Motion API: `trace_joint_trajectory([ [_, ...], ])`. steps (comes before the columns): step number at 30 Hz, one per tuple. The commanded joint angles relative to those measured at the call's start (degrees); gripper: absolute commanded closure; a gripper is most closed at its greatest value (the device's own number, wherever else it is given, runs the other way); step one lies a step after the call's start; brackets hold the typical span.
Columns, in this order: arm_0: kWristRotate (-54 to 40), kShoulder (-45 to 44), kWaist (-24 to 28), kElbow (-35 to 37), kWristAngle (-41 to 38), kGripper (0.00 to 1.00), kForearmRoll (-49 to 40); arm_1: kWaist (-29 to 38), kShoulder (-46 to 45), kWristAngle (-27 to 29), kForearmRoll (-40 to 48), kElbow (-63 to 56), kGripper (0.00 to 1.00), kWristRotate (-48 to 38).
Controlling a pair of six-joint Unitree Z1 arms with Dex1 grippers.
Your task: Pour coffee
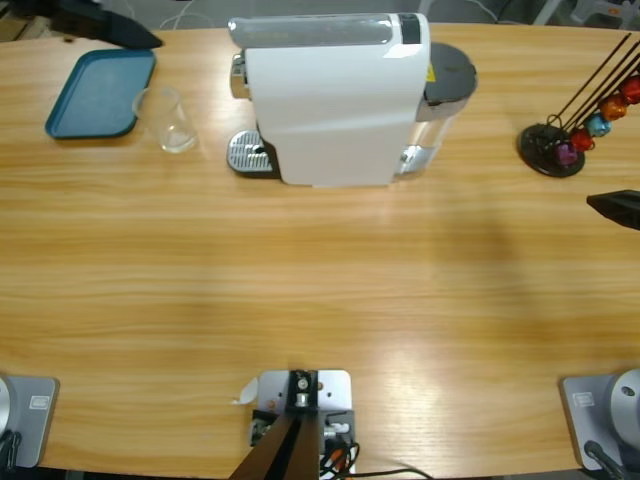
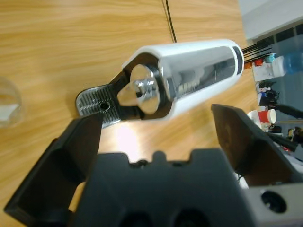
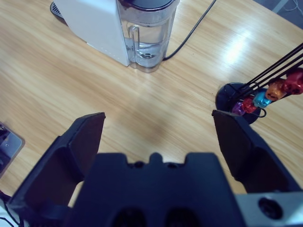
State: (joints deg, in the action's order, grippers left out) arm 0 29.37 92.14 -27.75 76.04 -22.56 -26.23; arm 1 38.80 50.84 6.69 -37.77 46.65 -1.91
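The long wooden worktop (image 1: 320, 300) carries a white coffee machine (image 1: 335, 100) at the back, its drip tray (image 1: 250, 155) bare. A teal tray (image 1: 100, 92) lies at the far corner, and just beside it stands a clear glass tumbler (image 1: 172, 120); no coffee shows in it. The glass looks light, slick and breakable, best gripped round its wall. A capsule rack (image 1: 575, 135) stands well apart. Left claw (image 2: 156, 137) and right claw (image 3: 158, 127) both gape wide, empty.

Each gripper, left (image 2: 156, 137) and right (image 3: 156, 137), has two broad matte-black jaws rising from a blocky black body with round recessed holes.
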Motion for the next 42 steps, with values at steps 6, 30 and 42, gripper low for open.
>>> trace_joint_trajectory([
  [6,2.99,13.8,0.28,6.14,-11.17,0.11,1.97,-0.48,0.07,0.78,0.68,-1.56,0.0,0.77],
  [30,1.53,9.78,0.24,5.1,-7.41,0.708,1.89,-0.48,0.93,0.78,1.12,-1.74,0.0,0.77],
  [42,0.25,5.94,-0.2,4.33,-6.76,1.0,1.89,-0.52,1.58,0.78,1.12,-1.56,0.002,0.77],
])
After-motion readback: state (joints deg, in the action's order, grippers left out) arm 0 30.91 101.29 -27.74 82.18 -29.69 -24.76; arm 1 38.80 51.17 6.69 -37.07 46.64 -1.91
